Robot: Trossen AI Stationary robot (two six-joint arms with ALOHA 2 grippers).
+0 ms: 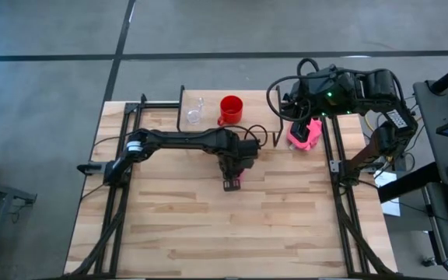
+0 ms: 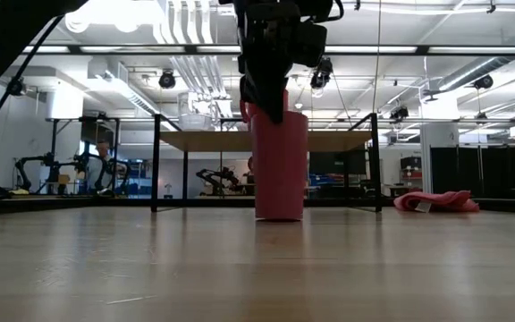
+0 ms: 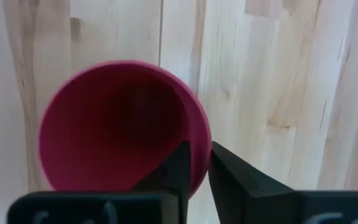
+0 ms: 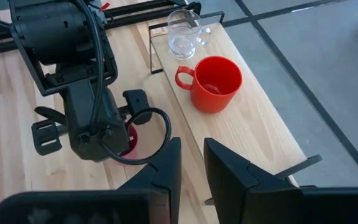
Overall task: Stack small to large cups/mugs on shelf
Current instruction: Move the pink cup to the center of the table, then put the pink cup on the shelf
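Observation:
The magenta tumbler (image 2: 280, 165) stands upright at the table's middle, and my left gripper (image 1: 232, 183) is shut on its rim from above. The tumbler's open mouth takes up the left part of the left wrist view (image 3: 117, 130). The shelf (image 4: 241, 130) stands at the far edge. On its plank stand the clear glass (image 1: 194, 113) and, to its right, the red mug (image 1: 230, 109), handle toward the glass. My right gripper (image 4: 192, 162) waits, slightly open and empty, above the table's far right, looking down at the shelf. My left gripper pinches the tumbler's rim (image 3: 201, 155), one finger (image 3: 176, 171) inside the mouth and one (image 3: 235, 177) outside the wall. The fingers point down from above. The tumbler is upright, and its base (image 2: 279, 215) looks to be on the table.
A soft pink cloth (image 1: 304, 133) lies at the far right beside the shelf, also seen in the low view (image 2: 436, 201). Black frame rails (image 1: 339, 179) run along the table's left and right sides. Bare tabletop (image 1: 232, 233) lies on the near side of the tumbler.

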